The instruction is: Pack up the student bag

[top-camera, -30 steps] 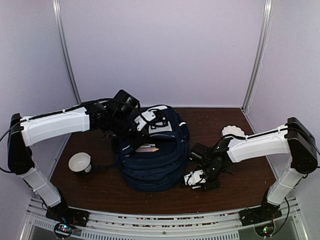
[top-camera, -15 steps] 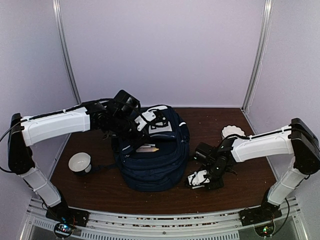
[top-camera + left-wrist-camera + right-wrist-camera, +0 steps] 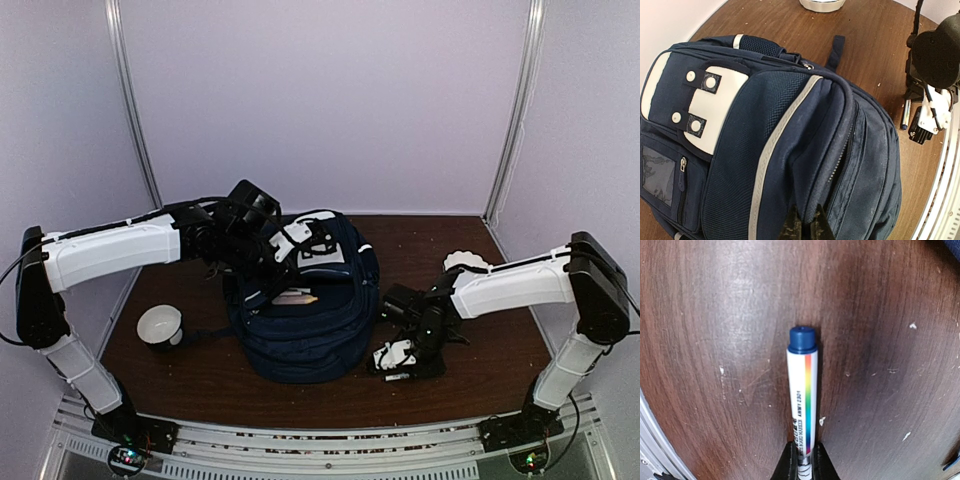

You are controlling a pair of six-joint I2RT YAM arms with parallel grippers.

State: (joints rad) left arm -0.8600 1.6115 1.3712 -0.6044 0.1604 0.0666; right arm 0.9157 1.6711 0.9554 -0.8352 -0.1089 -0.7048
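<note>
Marker (image 3: pixel 802 390) nipped only at its tail by the closed right hand (image 3: pixel 804 456) may swing loose on lifting; left hand (image 3: pixel 805 224) pinches bag (image 3: pixel 765 125)

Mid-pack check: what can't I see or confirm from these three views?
Deeper inside the student bag: hidden by its fabric, every view.
Lower end of the marker: cut off at the right wrist view's bottom edge, inside the right gripper.
Hold of the left gripper: fingers cut off at the left wrist view's bottom edge.
White ribbed object, top view: partly behind the right arm.
</note>
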